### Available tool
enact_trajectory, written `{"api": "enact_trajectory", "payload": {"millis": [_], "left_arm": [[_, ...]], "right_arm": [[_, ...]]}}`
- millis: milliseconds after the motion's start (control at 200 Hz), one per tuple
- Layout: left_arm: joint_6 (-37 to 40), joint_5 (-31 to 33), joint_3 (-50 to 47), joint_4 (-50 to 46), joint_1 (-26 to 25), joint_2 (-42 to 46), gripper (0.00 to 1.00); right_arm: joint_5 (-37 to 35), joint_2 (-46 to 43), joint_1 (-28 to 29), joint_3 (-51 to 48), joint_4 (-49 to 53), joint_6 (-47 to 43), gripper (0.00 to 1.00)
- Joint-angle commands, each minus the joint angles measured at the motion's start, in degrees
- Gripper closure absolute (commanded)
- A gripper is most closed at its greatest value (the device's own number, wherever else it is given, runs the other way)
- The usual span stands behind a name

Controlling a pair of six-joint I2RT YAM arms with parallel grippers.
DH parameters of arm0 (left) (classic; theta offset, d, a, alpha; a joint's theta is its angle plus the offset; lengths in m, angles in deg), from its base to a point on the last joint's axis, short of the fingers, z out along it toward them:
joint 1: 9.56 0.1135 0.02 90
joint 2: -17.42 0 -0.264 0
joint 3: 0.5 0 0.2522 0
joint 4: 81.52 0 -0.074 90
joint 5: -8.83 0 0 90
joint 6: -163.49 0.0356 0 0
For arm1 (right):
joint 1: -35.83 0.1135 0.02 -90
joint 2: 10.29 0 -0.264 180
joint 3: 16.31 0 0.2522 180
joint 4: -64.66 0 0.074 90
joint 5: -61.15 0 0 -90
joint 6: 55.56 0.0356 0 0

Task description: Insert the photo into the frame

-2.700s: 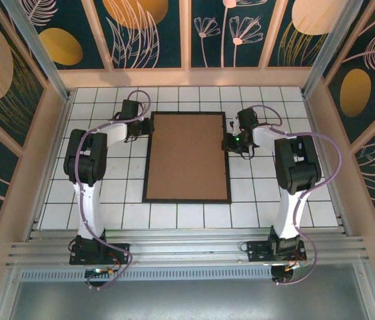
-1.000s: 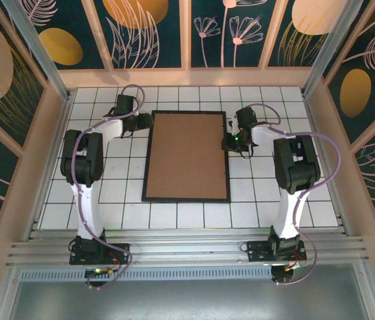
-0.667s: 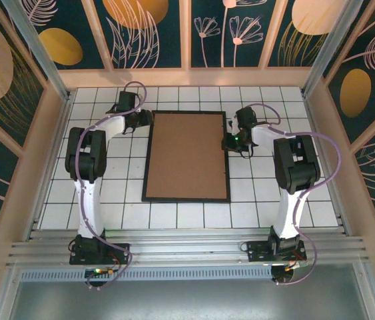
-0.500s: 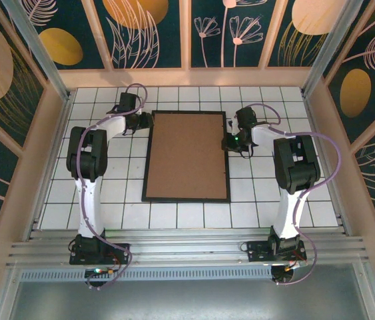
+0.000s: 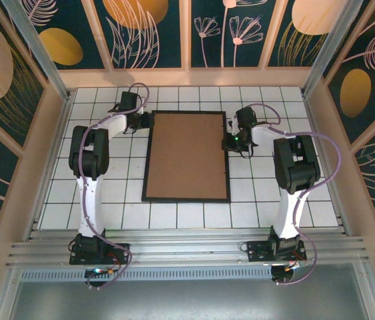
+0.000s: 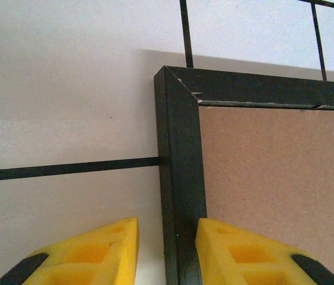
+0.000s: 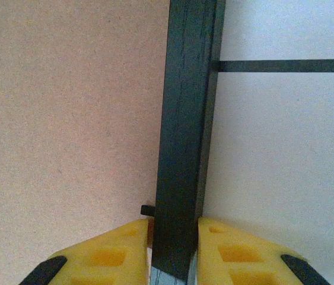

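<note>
Jaws of the left gripper are narrowing astride the frame, outer side still gapped; right gripper is staying clamped opposite. Lifting seems near.

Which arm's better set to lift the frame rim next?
Right, probably. The right gripper pinches the rim of the frame, a finger tight on each side. The left gripper straddles the rim by a corner, but one finger stands off it.

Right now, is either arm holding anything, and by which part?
The right jaws pinch the frame by its right rim. The left jaws straddle its left rim, not yet closed.
</note>
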Motion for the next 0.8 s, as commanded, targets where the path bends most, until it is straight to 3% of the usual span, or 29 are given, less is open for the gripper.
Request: {"api": "enact_trajectory", "payload": {"millis": [0, 796], "left_arm": [[1.7, -0.8, -1.6, -3.4, -1.6, -1.5, 0.67], [2.4, 0.3, -5.1, -3.8, -1.9, 0.3, 0.67]], "right_arm": [[-3.1, 3.4, 0.8, -0.1, 1.9, -1.8, 0.76], [-3.0, 3.6, 0.9, -0.1, 1.9, -1.8, 0.76]]}}
